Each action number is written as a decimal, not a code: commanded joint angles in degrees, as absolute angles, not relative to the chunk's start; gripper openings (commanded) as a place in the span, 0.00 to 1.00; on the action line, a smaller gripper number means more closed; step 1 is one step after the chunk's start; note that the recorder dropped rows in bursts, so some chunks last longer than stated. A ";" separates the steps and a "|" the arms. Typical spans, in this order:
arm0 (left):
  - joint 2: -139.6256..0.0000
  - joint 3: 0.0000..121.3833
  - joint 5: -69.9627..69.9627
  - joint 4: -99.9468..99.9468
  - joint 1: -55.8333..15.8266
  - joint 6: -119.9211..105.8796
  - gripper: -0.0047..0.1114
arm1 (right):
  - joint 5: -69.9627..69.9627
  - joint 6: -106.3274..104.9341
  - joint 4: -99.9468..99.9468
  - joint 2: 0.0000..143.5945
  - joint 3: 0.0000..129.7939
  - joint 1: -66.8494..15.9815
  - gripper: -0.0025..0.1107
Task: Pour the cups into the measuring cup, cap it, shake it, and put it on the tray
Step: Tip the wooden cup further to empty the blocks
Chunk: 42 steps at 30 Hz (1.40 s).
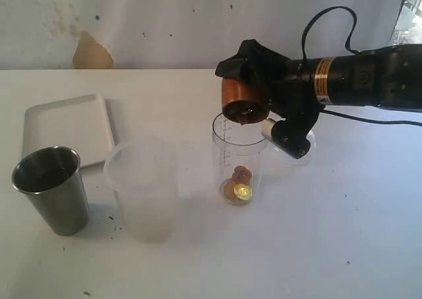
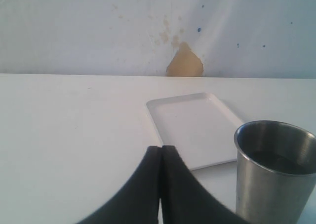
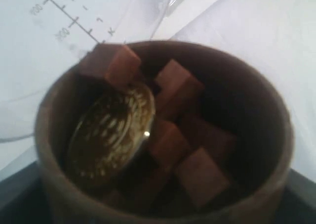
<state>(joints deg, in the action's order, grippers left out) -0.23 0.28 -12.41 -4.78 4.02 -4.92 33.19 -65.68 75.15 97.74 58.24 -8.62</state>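
My right gripper (image 1: pixel 247 91) is shut on the brown wooden cup (image 1: pixel 241 99), tipped on its side with its mouth over the rim of the clear measuring cup (image 1: pixel 239 155). Inside the wooden cup (image 3: pixel 163 135) lie several brown cubes (image 3: pixel 200 177) and a gold coin (image 3: pixel 111 132). A gold coin and brown pieces (image 1: pixel 240 185) rest at the measuring cup's bottom. The steel tumbler (image 1: pixel 51 189) stands upright at the front left, also seen as the tumbler (image 2: pixel 274 172) in the left wrist view. Beside it my left gripper (image 2: pixel 161 149) is shut and empty. The white tray (image 1: pixel 69 127) lies at the back left.
A wide frosted plastic cup (image 1: pixel 142 187) stands between the tumbler and the measuring cup. A small clear round piece (image 1: pixel 297 147) lies on the table behind the right gripper. The back wall has a tan patch (image 1: pixel 91 53).
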 commanded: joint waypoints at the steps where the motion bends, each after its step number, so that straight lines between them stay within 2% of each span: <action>1: 0.00 0.00 -11.99 -4.64 3.82 -4.58 0.04 | 36.59 -67.20 74.12 97.53 58.76 -8.61 0.02; 16: 0.00 0.00 -11.99 -4.64 3.82 -4.58 0.04 | 36.47 -77.24 74.04 97.53 58.76 -8.61 0.02; 24: 0.00 0.00 -11.99 -4.64 3.82 -4.58 0.04 | 40.91 -79.70 73.89 97.53 58.76 -8.61 0.02; 42: 0.00 0.00 -11.99 -4.64 3.82 -4.58 0.04 | 37.27 -83.67 70.87 97.53 58.86 -8.61 0.02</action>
